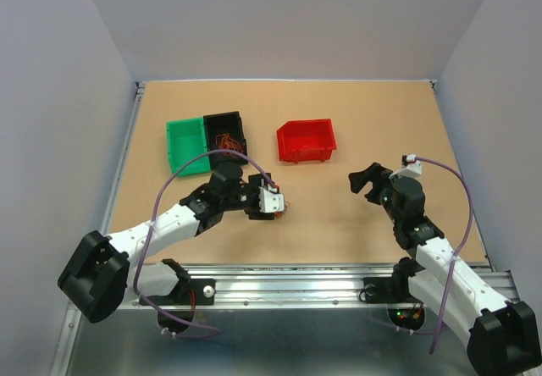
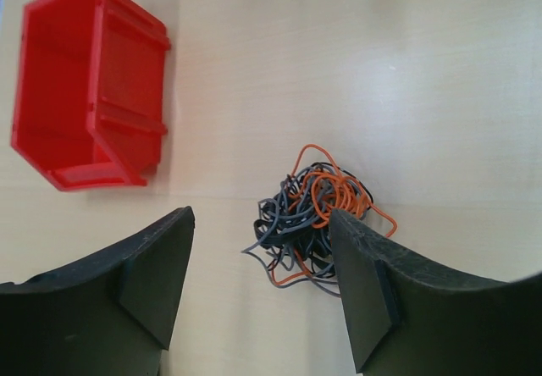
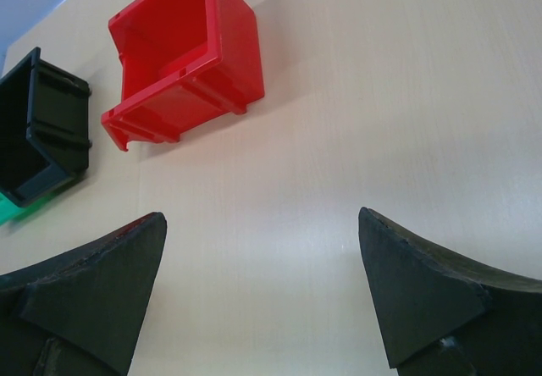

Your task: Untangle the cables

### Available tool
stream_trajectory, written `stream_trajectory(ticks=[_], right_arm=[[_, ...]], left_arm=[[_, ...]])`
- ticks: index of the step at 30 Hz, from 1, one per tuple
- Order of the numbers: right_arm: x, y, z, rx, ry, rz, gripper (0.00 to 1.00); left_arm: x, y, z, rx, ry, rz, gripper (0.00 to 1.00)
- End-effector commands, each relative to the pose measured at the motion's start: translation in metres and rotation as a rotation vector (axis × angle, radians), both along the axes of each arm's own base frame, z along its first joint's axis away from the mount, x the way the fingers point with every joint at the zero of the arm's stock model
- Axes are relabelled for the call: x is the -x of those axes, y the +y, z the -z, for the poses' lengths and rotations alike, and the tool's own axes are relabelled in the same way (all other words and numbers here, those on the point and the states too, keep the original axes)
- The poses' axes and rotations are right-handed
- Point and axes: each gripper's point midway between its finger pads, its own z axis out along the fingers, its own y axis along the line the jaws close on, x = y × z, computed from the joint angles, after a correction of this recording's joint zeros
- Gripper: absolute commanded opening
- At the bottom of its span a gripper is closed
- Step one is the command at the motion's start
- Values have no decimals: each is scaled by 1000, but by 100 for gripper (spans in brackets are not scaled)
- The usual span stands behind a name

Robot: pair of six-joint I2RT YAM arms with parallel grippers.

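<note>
Cables lie knotted toward the near edge of the tabletop, below and beyond the spread, empty jaws of the left gripper; the right gripper gapes empty too. Closing here would clamp only air, above the knot. Only the top view shows orange strands in the black bin.

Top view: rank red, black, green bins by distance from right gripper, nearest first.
From the right gripper:
1. red bin, right end of the row, up-left of it
2. black bin, farther left
3. green bin, far left, beside the black bin
</note>
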Motion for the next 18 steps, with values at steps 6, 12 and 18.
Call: stream_trajectory(ticks=[6,12,18], right_arm=[[-2,4,2,7,-25,-25,100],[-2,5,2,8,-25,-30,100],[-3,6,3,9,-21,-34,100]], left_arm=[[14,-8,-7,-1,9,99,73],[22,-10,6,-70,32,127,73],[23,-15,25,-140,17,101,65]])
